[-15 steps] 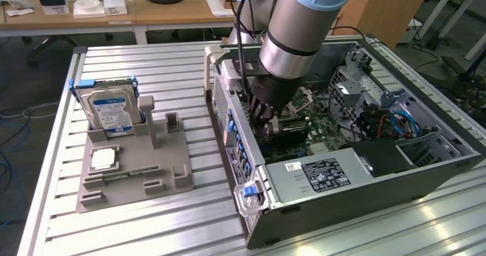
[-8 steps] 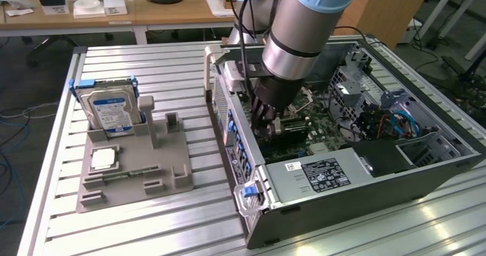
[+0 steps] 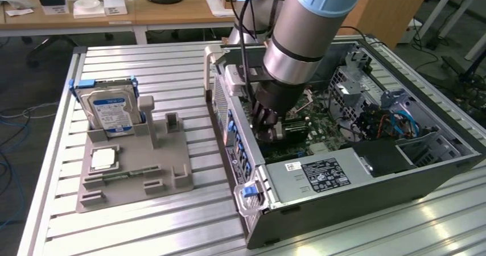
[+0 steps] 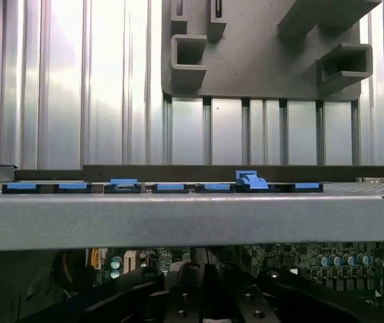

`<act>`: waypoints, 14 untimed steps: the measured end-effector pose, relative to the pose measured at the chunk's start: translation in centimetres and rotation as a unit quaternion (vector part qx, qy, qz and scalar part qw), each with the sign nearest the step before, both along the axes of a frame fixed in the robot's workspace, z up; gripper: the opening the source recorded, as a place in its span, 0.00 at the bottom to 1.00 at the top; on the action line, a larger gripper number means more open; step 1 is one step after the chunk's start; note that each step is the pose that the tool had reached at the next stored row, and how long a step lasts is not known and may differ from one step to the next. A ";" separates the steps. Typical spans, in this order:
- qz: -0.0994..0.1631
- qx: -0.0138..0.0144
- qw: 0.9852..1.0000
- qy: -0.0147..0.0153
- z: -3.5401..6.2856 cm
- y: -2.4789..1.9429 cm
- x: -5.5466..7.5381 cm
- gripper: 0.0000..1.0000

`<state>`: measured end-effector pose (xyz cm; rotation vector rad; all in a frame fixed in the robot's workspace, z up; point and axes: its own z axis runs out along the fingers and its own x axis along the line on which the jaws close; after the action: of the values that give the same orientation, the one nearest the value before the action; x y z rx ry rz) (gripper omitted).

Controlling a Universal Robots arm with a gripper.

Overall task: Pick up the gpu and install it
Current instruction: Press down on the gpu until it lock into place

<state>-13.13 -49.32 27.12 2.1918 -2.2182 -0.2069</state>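
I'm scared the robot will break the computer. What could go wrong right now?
The claw is shut and deep inside the open computer case, right over the green motherboard. If it pushes crooked, the card it seems to be pressing in might not seat and could bend. The arm also hangs close to the case's metal wall, so a sideways slip could bump it.

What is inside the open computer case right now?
Inside the computer case: the gripper lowered over the green motherboard, plus a labelled power supply and blue cables. The arm covers what lies beneath the gripper.
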 end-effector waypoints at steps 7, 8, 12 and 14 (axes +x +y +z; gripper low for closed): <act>0.000 0.000 1.000 0.000 -0.01 -0.03 -0.3 0.11; 0.000 0.000 1.000 0.000 -0.02 0.00 -0.4 0.11; 0.000 0.000 1.000 0.000 -0.10 0.39 -0.4 0.11; 0.000 0.000 1.000 0.000 -0.31 0.39 -0.4 0.11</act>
<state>-13.51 -48.93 26.82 2.1920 -2.2180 -0.2069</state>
